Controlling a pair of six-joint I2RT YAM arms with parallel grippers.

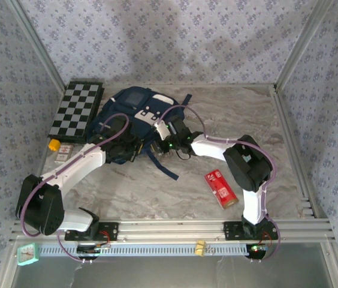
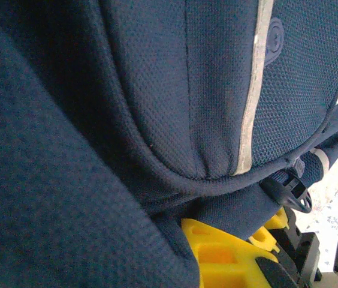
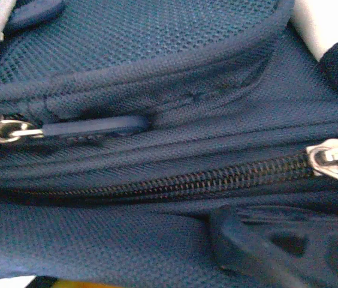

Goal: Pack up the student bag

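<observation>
Top external, both jaws against student bag (image 1: 134,105)

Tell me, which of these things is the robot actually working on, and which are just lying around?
In the job:
- student bag

Lying about, untouched, maybe packed later:
- chequered board
- red packet
- small yellow object
- teal clock

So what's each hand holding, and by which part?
Left hand seems shut on a fold of the navy blue fabric backpack; right hand, at its zippers, cannot be told.
</observation>
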